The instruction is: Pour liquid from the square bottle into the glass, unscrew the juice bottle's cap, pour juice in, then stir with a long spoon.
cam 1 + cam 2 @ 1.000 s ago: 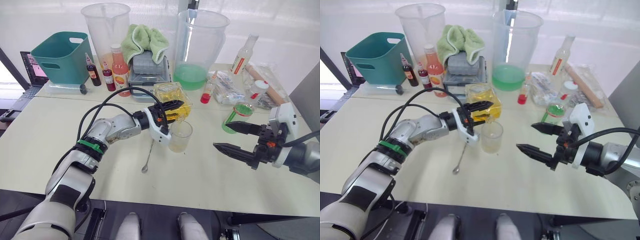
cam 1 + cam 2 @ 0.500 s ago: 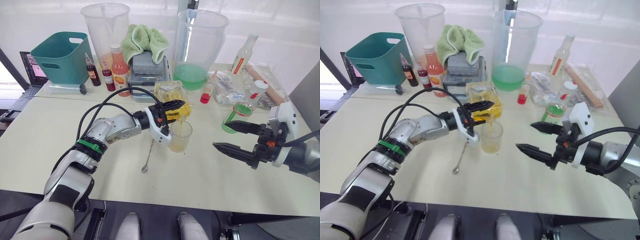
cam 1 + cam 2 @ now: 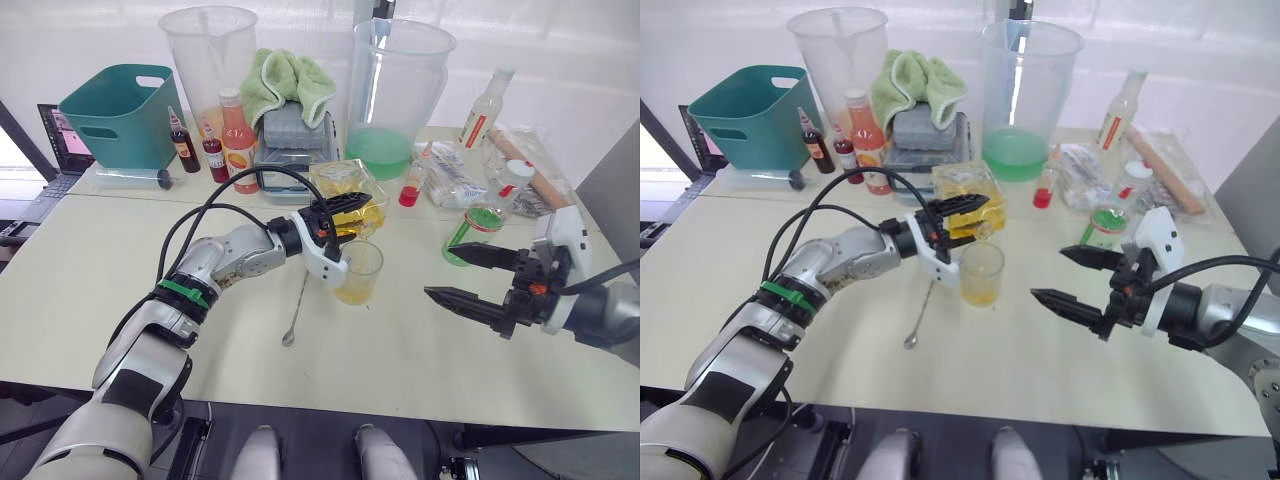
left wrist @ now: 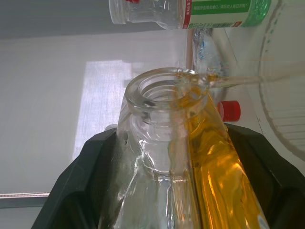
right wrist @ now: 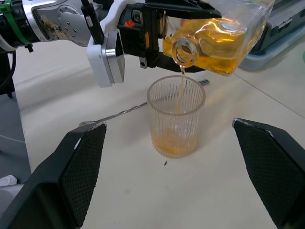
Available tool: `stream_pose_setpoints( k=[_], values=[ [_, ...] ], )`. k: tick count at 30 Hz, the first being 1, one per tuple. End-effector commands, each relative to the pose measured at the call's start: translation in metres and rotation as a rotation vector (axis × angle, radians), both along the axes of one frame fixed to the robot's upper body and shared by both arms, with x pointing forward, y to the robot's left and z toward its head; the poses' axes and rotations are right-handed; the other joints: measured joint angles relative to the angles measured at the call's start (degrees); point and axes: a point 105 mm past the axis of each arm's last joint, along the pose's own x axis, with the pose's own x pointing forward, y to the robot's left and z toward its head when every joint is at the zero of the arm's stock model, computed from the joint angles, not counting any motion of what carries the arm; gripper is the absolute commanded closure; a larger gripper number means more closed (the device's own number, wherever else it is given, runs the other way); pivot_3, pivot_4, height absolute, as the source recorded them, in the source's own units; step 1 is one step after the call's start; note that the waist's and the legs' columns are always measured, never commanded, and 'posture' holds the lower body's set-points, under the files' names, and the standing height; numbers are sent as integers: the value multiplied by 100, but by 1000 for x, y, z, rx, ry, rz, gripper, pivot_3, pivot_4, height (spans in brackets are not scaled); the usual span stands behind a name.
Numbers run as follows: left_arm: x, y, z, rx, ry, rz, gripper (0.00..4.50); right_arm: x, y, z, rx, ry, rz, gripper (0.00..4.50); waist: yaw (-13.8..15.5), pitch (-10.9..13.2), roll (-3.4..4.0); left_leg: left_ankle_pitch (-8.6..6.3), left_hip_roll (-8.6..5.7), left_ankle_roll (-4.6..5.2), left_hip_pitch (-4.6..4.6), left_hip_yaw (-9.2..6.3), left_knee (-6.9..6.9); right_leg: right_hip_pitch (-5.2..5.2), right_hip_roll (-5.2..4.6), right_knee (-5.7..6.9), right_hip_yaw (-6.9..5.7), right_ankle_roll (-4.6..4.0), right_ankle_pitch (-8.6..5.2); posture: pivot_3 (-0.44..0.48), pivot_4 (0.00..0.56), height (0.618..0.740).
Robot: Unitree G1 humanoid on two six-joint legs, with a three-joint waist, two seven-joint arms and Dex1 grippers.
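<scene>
I am pouring: left fingers [image 3: 345,213] clamp the tilted square bottle [image 3: 350,192] over the glass [image 3: 358,272]; right fingers [image 3: 462,277] released. Next: upright it.

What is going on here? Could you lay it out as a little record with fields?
Left pincer: shut on the square bottle, tipped over the glass
Pour: thin yellow stream falling into the glass
Glass contents: shallow yellow layer at the bottom
Right pincer: open, held apart from the glass
Juice bottle: behind the right pincer, white cap on
Long spoon: flat on the table beside the glass
</scene>
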Motion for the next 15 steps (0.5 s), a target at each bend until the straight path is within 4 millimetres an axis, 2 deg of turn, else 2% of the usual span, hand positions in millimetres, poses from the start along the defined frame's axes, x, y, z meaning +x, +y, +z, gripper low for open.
stream_pose_setpoints(
  k=[1, 8, 15],
  values=[
    [-5, 3, 50, -153, -70, -35, 1679, 0, 2, 9, 1, -54, 16, 0, 4, 0, 0, 0, 0, 0, -1, 0, 0, 0, 0, 0, 0, 0, 0, 0, 150, 728],
    [2, 19, 68, -338, 97, 3, 1679, 2, 4, 8, -6, -43, 46, 0, -6, 0, 0, 0, 0, 0, 1, 0, 1, 1, 0, 1, 0, 0, 0, 0, 150, 728],
    [14, 58, 86, -636, 385, 92, 1679, 7, 13, 22, 33, -78, 115, 0, -86, 0, 1, 0, 1, 0, 2, -2, 1, -1, 1, 5, 0, -1, 0, 0, 150, 728]
  ],
)
